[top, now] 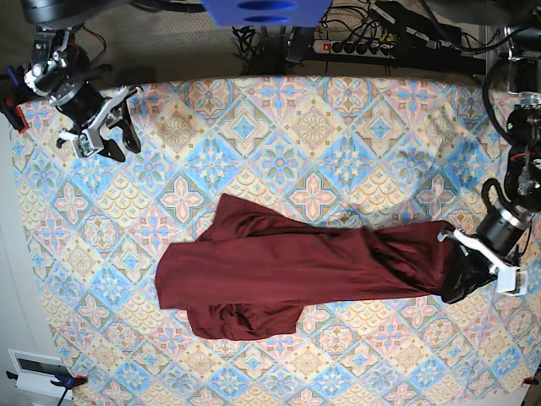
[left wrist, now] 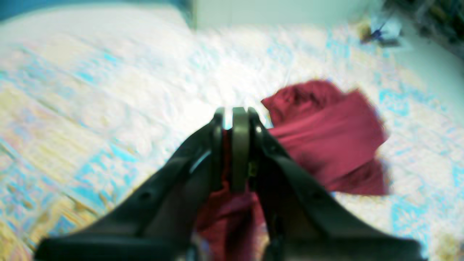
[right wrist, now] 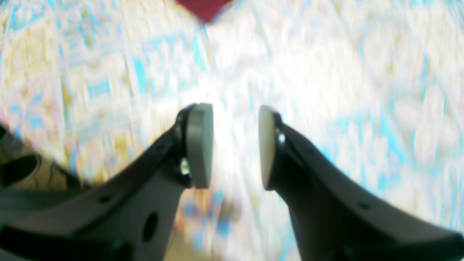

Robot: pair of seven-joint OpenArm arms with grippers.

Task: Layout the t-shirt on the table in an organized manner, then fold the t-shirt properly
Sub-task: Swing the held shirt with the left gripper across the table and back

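Principal risk: the t-shirt is stretched from one clamped point only, at the right edge of the base view, while its bulk lies bunched in the lower centre of the frame with a folded lump at lower left; further pulling by the left gripper would likely drag the whole garment toward the table edge rather than flatten it, since nothing anchors the far end. A second risk is slippage: the left wrist view shows only a narrow strip of maroon fabric pinched between the pads, so a sharp tug could pull it free. Sleeves cannot be told apart in the crumpled mass. Pose: the left arm sits low at the right of the base view, wrist angled inward toward the cloth, its jaws pressed together on the shirt's edge. The right gripper is well apart from the garment at the upper left of the base view, poised above the patterned cloth, its pads standing apart with nothing between them; only a corner of maroon shows at the top of its wrist view.
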